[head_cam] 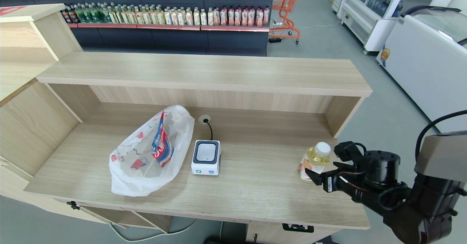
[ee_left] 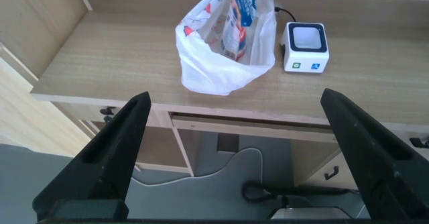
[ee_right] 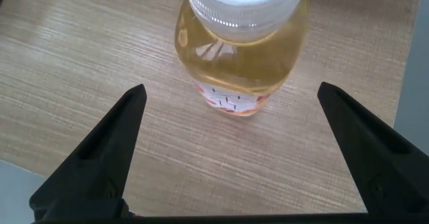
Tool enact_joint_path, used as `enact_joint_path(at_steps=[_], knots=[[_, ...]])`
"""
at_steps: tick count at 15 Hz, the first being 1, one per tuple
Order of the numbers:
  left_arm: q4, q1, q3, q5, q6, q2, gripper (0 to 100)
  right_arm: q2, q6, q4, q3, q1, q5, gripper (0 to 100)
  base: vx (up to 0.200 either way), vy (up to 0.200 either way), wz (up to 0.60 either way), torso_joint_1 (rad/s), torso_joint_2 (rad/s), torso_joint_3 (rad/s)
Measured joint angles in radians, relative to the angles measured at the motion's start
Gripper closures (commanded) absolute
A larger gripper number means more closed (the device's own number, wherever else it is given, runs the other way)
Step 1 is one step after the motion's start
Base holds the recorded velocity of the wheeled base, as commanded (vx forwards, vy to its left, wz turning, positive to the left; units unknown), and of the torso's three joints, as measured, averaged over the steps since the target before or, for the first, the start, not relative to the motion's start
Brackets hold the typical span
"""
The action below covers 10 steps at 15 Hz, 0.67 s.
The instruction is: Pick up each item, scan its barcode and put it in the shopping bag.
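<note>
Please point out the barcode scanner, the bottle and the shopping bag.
barcode scanner (head_cam: pixel 206 152): head view, on its dark window.
bottle (ee_right: pixel 234 56): right wrist view, on its yellow body.
shopping bag (head_cam: pixel 127 185): head view, on its white side.

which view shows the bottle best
The right wrist view: the bottle of yellow liquid sits close up, white cap and label clear, ahead of the open right gripper. The head view shows it small, upright, partly behind that gripper.

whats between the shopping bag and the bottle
The scanner, close beside the shopping bag; onward to the bottle the counter is bare, in the head view.
</note>
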Motion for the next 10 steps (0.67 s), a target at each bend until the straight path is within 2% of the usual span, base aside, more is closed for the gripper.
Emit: enact_joint_path(at_steps=[10], knots=[[0.000, 0.000, 0.000, 0.000, 0.000, 0.000, 0, 0.133, 0.034, -0.017, -0.165, 0.039, 0.003, 0, 0.000, 0.000, 0.00, 0.000, 0.00, 0.000]])
